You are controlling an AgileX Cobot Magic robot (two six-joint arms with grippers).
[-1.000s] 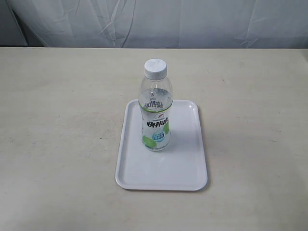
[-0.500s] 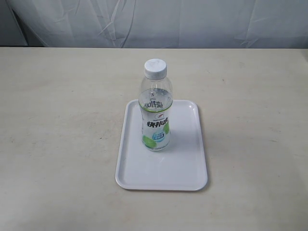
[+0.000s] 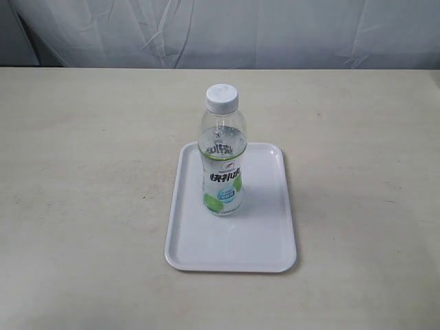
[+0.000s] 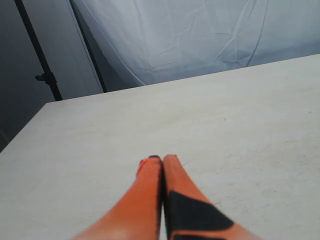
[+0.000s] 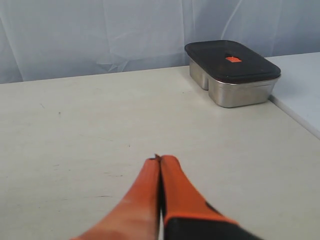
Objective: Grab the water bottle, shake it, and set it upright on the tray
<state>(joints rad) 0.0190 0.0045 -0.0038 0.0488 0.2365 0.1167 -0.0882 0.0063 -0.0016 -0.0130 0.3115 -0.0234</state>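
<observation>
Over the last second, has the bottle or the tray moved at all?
Nothing visibly changed. The water bottle stays upright on the tray, in the same spot, and the tray has not shifted on the table.

We see the left gripper (image 4: 162, 159) as two long orange fingers (image 4: 145, 200) that narrow to rounded tips. The surface is smooth and matte. One finger carries a black angular patch (image 4: 192, 215) toward its base; the other is plain orange, with a small dark edge at its tip.

The right gripper (image 5: 160, 159) has the same form: two smooth, tapered orange fingers (image 5: 140, 200). One has a black section (image 5: 210, 231) at its base, bordered by a thin orange line. A thin dark seam separates each pair.
</observation>
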